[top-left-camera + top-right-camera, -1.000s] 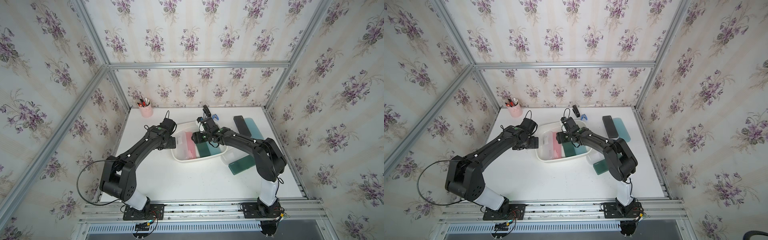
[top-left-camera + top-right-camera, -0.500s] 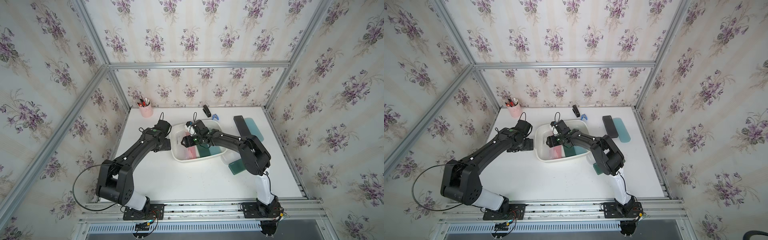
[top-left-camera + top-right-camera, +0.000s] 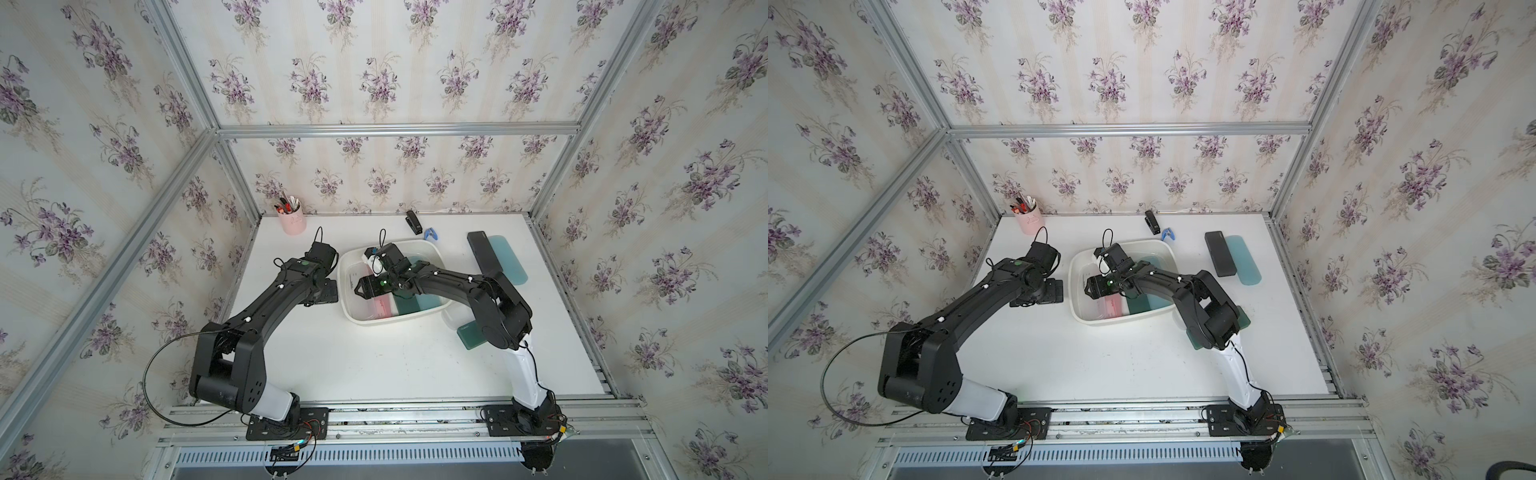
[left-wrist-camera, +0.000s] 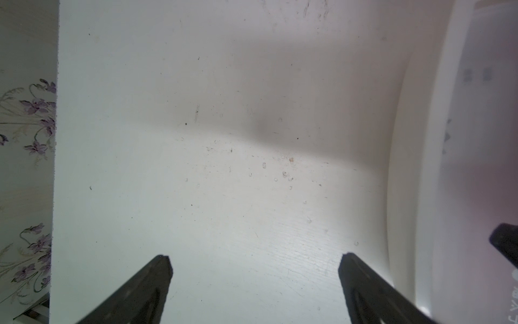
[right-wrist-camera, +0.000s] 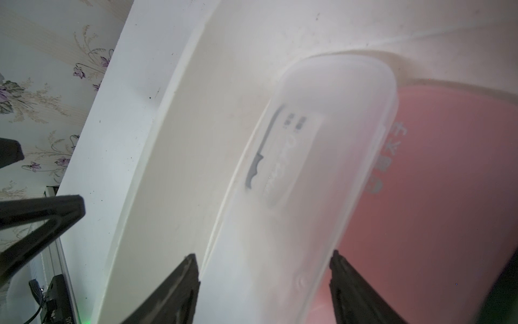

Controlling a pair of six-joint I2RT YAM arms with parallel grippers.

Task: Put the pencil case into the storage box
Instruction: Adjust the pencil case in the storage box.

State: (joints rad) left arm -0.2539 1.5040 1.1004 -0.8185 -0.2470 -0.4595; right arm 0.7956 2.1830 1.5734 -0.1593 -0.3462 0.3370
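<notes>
The storage box is a white shallow tub in the middle of the table in both top views. My right gripper reaches into its left side and is shut on a translucent white pencil case, one finger on each long edge. That case lies along the box's left wall, beside a pink case and a dark green case. My left gripper hangs open over bare table just left of the box, nothing between its fingers.
A pink pen cup stands at the back left. A black stapler and a blue clip lie behind the box. A black case and a teal case lie at the right, a dark green case under the right arm.
My right gripper has moved leftwards over the box to the translucent case at its left side. The left gripper has drawn back slightly to the left, away from the box.
</notes>
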